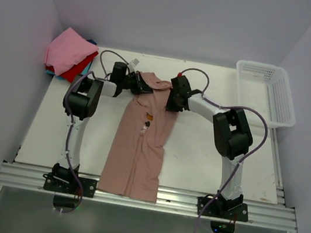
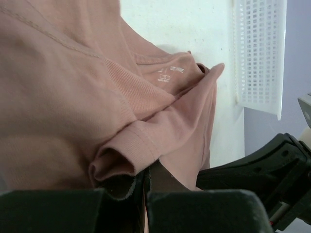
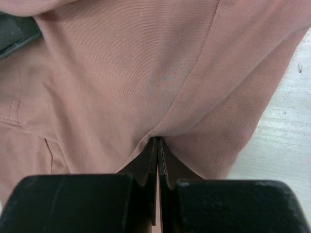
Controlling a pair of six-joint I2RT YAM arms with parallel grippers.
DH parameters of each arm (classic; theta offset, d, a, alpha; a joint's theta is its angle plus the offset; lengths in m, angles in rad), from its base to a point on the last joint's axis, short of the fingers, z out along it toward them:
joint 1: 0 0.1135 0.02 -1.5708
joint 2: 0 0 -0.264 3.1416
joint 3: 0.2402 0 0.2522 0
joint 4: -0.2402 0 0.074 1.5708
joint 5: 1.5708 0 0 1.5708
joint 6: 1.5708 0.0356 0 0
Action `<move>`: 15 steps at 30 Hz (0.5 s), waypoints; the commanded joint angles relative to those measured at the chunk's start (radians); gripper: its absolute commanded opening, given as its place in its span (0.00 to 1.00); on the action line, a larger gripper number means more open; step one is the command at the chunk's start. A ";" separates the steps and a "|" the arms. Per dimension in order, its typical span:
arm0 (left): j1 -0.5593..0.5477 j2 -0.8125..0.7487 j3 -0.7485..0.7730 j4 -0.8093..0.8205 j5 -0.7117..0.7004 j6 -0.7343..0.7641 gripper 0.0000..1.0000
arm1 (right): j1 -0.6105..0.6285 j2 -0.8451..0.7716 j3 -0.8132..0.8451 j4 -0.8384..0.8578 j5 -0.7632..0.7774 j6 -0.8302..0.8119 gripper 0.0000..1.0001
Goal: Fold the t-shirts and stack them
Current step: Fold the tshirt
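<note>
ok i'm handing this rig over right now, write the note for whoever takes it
Grippers: the left gripper is shut on the collar end of the dusty-pink cloth t-shirt. The right gripper is shut on the same end, beside it.
Things: the shirt lies lengthwise on the white table, hem over the near metal rail. The stack of folded shirts, bright pink on top, sits far left. The white plastic lattice basket sits far right.
Done: earlier shirts stacked.
Left: fold this one and stack it.

Centre of frame: I see the dusty-pink cloth t-shirt (image 1: 139, 143) lying lengthwise on the white table (image 1: 202, 159), reaching its lower edge.
Upper left: stack of folded pink, red and blue t-shirts (image 1: 67, 54).
Upper right: white plastic lattice basket (image 1: 265, 94).
Shirt's top end: left gripper (image 1: 141, 85) at its left side, right gripper (image 1: 173, 100) at its right.
</note>
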 commanded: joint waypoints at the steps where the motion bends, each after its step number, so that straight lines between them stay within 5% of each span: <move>1: 0.031 0.062 0.120 -0.055 -0.021 -0.001 0.00 | 0.005 0.009 -0.042 0.014 -0.008 0.013 0.00; 15: 0.064 0.153 0.294 0.052 0.042 -0.162 0.00 | 0.005 0.012 -0.070 -0.008 0.018 -0.017 0.00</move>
